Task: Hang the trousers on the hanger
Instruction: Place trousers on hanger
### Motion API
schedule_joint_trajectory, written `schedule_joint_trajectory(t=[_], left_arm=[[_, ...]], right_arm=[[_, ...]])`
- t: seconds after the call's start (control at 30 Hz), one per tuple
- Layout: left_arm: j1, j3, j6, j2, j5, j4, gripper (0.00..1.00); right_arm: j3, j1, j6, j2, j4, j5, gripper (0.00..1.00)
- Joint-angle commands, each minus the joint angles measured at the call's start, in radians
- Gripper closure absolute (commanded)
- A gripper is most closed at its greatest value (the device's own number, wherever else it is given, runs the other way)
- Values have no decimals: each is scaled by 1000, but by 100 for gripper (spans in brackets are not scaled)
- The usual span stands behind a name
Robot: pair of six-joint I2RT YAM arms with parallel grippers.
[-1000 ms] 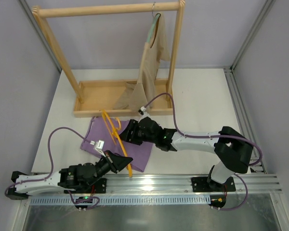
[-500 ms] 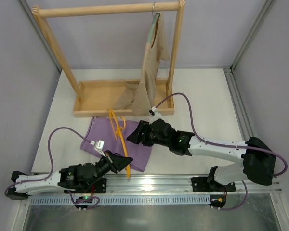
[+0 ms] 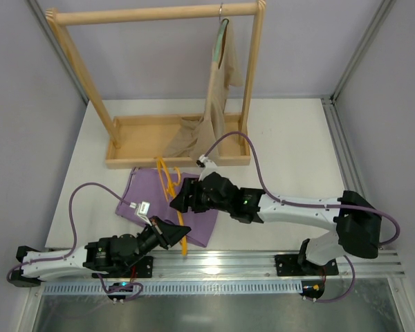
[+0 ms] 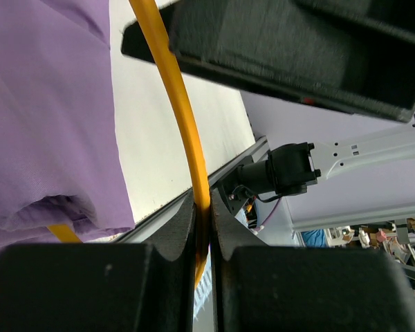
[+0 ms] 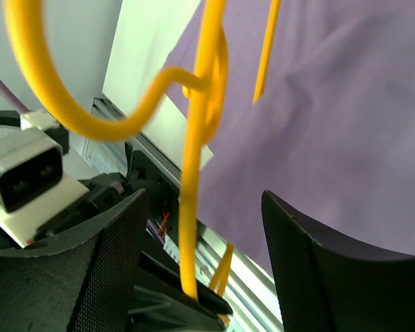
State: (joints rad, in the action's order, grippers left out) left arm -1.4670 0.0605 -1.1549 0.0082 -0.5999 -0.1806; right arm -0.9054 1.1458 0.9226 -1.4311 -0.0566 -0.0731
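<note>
Hanger (image 3: 185,243) is pinched at its near end by the left gripper (image 3: 176,232), at 6 o'clock on the table (image 3: 290,145). The left wrist view shows the jaws clamped tight on the orange rod (image 4: 173,97). Trousers (image 3: 144,197) lie flat at 8 o'clock, under the tilted hanger and not draped over it. A bit of orange peeks from under the fabric's near fold (image 4: 62,232), so the bar may already be tucked in. The right gripper (image 3: 178,200) sits over the trousers with its jaws spread, straddling the hanger stem (image 5: 194,173) below the hook without touching it.

Step looks like threading, still early. Next, the right claw probably closes on the stem or the fabric and pulls the cloth across the bar while the left lets go.

Far off at 12 o'clock are the wooden rack (image 3: 155,12) and the beige garment (image 3: 211,117).
</note>
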Motion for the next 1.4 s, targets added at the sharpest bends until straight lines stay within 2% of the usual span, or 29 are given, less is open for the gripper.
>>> schedule_joint_trajectory(t=[0.0, 0.07, 0.17, 0.2, 0.4, 0.47, 0.5, 0.63, 0.73, 0.77, 0.8, 0.87, 1.07, 1.13, 1.37], left_arm=[[-6, -87, 3, -36, -5, -125, 100], [-6, -85, 1, -28, -5, -122, 100], [-6, -82, 4, -13, -6, -114, 99], [-6, -76, 6, -11, -6, -114, 99], [-6, -64, 3, 42, -26, -128, 99], [-6, -64, -2, 50, -32, -125, 100], [-4, -64, 0, 53, -40, -123, 99], [-6, -4, -9, 59, -75, -186, 80], [-6, 71, -31, 62, -123, -301, 72], [-6, 112, -32, 64, -133, -327, 62], [-6, 134, -34, 70, -147, -376, 58], [-6, 172, -63, 79, -198, -431, 55], [-6, 338, -184, 156, -325, -746, 45], [-6, 349, -197, 186, -324, -734, 39], [-4, 384, -281, 343, -314, -781, 29]], right_arm=[[-119, 5, -71, -48, 26, -62, 31], [-154, 5, -77, -90, 57, -79, 32], [-205, 6, -64, -136, 115, -108, 43], [-205, 6, -57, -143, 116, -120, 51], [-193, 5, -22, -169, 135, -168, 80], [-188, 6, -21, -173, 135, -177, 87], [-184, 5, -21, -178, 135, -179, 94], [-150, 6, -1, -178, 115, -201, 96], [-116, 5, 8, -175, 101, -218, 96], [-110, 6, 16, -180, 101, -218, 96], [-106, 6, 21, -181, 98, -218, 96], [-87, 6, 33, -186, 80, -221, 96], [-47, 5, 64, -172, 61, -238, 96], [-40, 6, 65, -160, 35, -243, 96], [17, 5, 78, -115, 5, -254, 96]])
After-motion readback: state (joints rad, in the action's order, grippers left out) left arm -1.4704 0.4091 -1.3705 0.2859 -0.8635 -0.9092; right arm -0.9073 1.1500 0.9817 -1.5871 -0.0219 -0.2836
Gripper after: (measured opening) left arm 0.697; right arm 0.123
